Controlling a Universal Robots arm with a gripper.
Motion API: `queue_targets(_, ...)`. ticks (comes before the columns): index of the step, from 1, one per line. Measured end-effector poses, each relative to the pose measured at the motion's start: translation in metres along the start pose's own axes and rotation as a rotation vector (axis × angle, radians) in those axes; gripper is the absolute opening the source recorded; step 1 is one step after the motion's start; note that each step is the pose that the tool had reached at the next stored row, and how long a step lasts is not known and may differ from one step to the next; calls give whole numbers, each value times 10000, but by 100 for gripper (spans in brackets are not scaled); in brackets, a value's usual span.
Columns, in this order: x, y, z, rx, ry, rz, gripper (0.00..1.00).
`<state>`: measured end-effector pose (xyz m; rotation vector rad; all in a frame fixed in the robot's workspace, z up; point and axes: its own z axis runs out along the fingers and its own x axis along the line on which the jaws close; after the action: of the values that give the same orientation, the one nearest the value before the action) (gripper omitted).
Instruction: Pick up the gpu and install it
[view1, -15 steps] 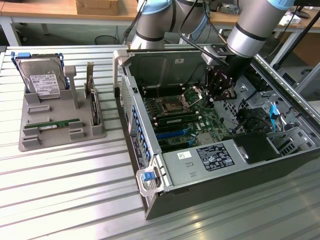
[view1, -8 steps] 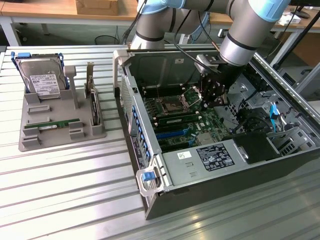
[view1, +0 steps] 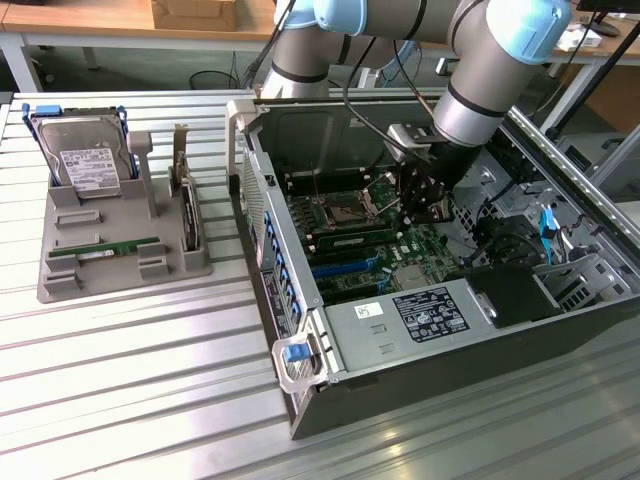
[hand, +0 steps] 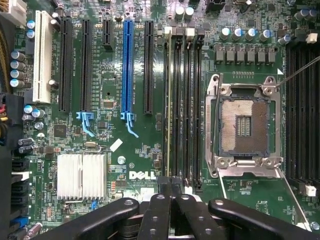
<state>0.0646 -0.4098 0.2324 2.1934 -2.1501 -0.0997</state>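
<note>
The gpu is a dark card standing on edge at the right side of the grey tray at the exterior view's left. My gripper hangs far from it, inside the open computer case, just above the motherboard. In the wrist view the gripper is shut, its black fingers pressed together with nothing between them. They sit over the near end of the memory slots, beside the bare processor socket. A dark stick stands in one of these slots.
A silver hard drive with a white label stands at the back of the tray. The gpu stands on edge at the tray's right side. Blue and black expansion slots and a silver heatsink cover the board. The case walls close in the gripper.
</note>
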Motion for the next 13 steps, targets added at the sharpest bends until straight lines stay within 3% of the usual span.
queue_targets(2,25,-2,29,0,-15,-1,11)
queue_targets(4,31,-1,19,5,-74,-6,11)
queue_targets(8,32,17,-170,28,-89,-8,11)
queue_targets(10,31,45,-189,60,-95,-9,11)
queue_targets(11,30,98,-185,90,-92,-9,11)
queue_targets(13,27,282,-168,148,-91,-8,11)
